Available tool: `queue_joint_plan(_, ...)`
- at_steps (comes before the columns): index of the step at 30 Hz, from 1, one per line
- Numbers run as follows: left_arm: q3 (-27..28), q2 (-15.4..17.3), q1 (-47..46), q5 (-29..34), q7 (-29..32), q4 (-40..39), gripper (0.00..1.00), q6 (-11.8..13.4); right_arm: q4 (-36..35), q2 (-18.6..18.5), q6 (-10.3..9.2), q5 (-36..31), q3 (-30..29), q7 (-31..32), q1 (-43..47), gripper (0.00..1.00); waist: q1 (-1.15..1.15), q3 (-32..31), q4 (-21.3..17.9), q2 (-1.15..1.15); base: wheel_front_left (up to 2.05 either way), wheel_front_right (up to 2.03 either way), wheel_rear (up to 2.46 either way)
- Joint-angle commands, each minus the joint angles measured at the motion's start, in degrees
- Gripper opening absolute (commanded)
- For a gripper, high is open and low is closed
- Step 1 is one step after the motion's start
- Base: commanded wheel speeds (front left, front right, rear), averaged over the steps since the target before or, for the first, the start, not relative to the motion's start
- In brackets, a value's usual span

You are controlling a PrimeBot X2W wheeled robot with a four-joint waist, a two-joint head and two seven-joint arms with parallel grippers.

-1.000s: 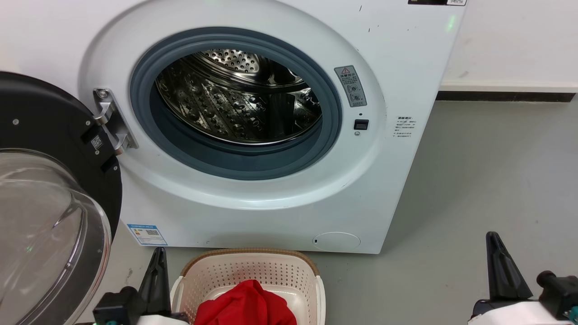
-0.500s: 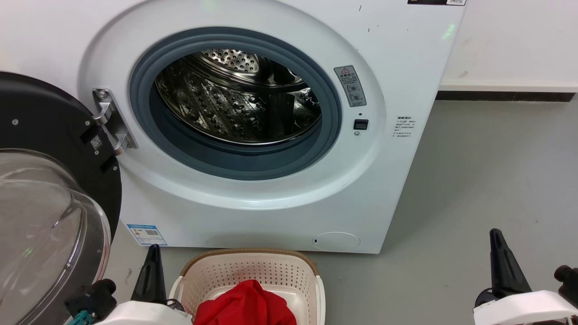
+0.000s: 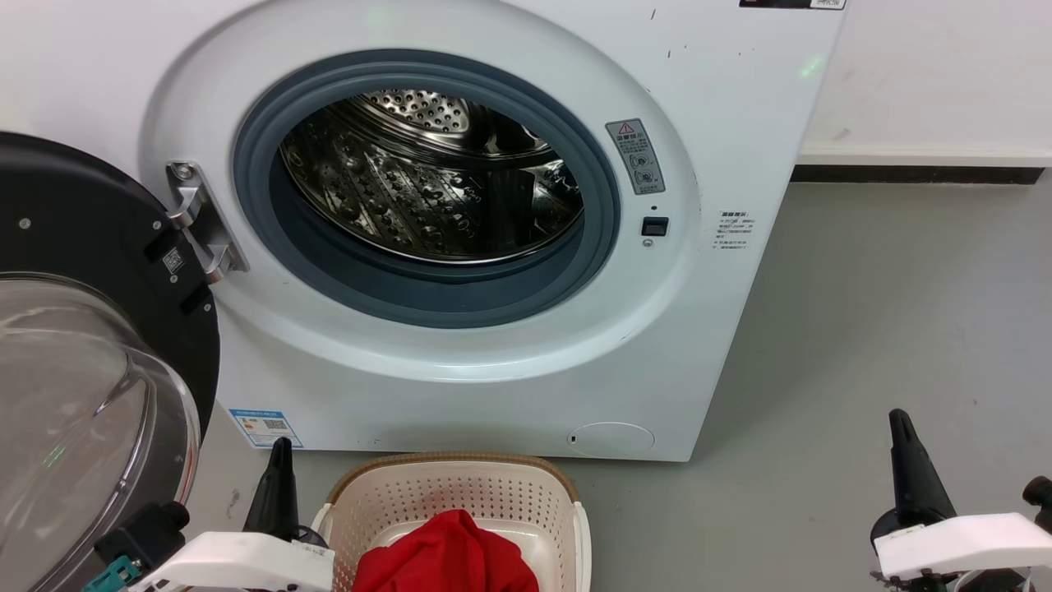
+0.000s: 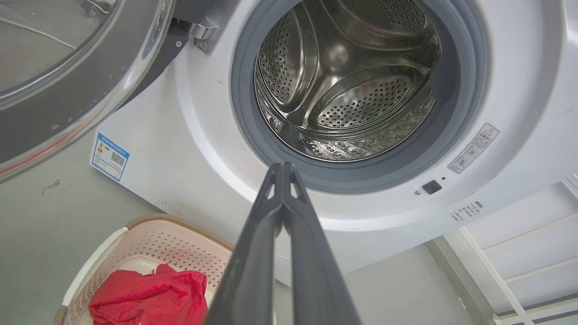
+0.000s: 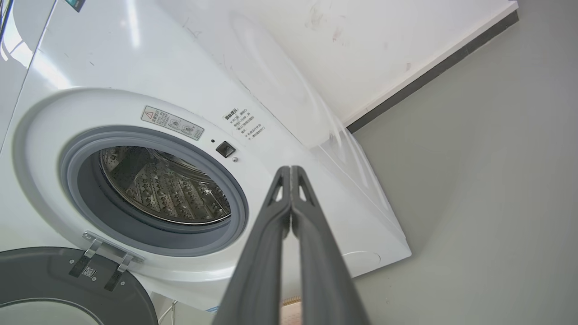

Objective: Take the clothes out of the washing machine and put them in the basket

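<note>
Status: the clothes [image 3: 448,555] lie as a red heap in the basket [image 3: 460,492], which stands on the floor [image 3: 888,312] just in front of the washing machine [image 3: 493,386], below its opening. The drum [image 3: 427,189] shows bare perforated steel in the head view and both wrist views, with no red inside. Its lowest near edge is hidden behind the grey door ring [image 3: 427,300], so check there before you call it done. Judgement: unloading looks finished, or nearly so. The left pincer [image 4: 283,168] is clenched, fingertips touching with nothing between them, and it hangs just left of the basket. The right pincer [image 5: 290,170] is likewise clenched and empty, well to the right of the basket over bare floor. Surroundings: the glass door [image 3: 82,345] stands swung open at the left, close beside your left arm. That is the one thing in the way if you reach in again, while the path from the right is free.
</note>
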Motion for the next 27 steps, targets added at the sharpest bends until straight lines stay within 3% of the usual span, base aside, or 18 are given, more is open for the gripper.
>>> queue_joint_plan(1,0.4,0.1,-1.5,-2.6,0.6,-0.2,0.00,-0.3,-0.2,-0.2,0.01,2.7,-0.2,0.6,-1.7,0.00,0.00,0.0,0.0,0.00,0.00,0.00,0.00)
queue_joint_plan(27,2.1,-0.2,-4.3,-21.7,5.2,2.5,0.00,-2.3,2.2,-0.3,0.00,22.2,-0.4,5.3,-4.3,0.00,0.00,0.0,-0.3,0.00,0.00,0.00,0.00)
